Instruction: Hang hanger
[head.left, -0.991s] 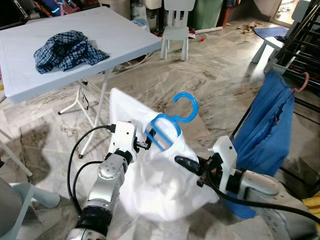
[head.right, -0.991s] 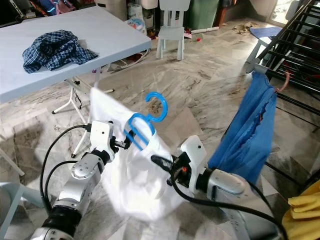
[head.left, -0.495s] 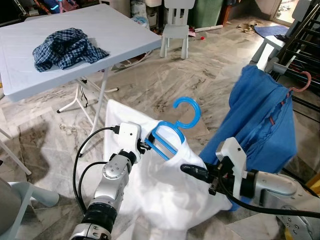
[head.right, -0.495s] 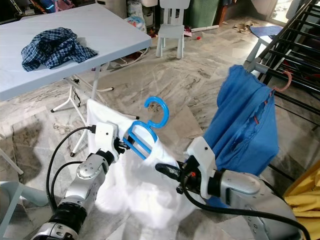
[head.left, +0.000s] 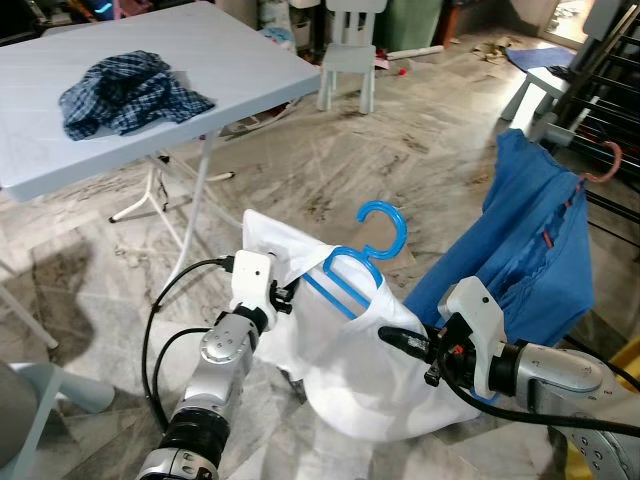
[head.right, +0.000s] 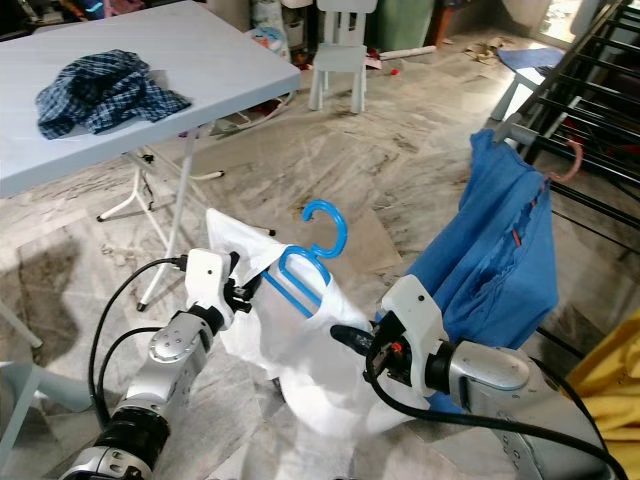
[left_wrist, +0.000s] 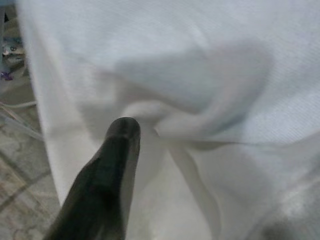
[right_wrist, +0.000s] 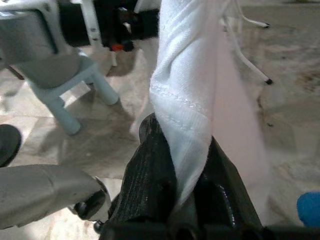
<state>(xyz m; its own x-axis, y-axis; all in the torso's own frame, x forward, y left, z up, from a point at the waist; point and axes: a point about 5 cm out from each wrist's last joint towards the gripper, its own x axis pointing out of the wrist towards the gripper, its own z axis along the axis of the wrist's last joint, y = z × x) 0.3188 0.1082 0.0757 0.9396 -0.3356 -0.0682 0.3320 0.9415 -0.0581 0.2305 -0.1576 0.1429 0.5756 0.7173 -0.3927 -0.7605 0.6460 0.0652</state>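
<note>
Your target is the black metal drying rack (head.left: 605, 75), off to the robot's right & ahead of both arms, behind the blue garment (head.left: 535, 250) already draped on it. The blue plastic hanger (head.left: 362, 262) sits between the two grippers, near the rack but well apart from its bars; its hook (head.left: 385, 225) points up and curls toward the rack side. Hanger's long axis runs roughly from the left gripper toward the right one, tilted, with the white cloth garment (head.left: 365, 370) hanging off it & bunched below.

Right arm is nearer the rack, so in my view the carry has to go rightward & up past the blue garment before the hook can catch a bar.

Right gripper (right_wrist: 176, 165): fingers pinched narrow on a rolled fold of the white cloth, cloth squeezed between both pads in the right wrist view. It holds fabric, not the hanger.

Left gripper (head.left: 283, 296): at the hanger's end farthest from the rack, buried in white cloth. Left wrist view shows one black finger (left_wrist: 112, 170) pressed against the fabric; can't tell how far open it is, or whether it has hanger or just cloth.
</note>
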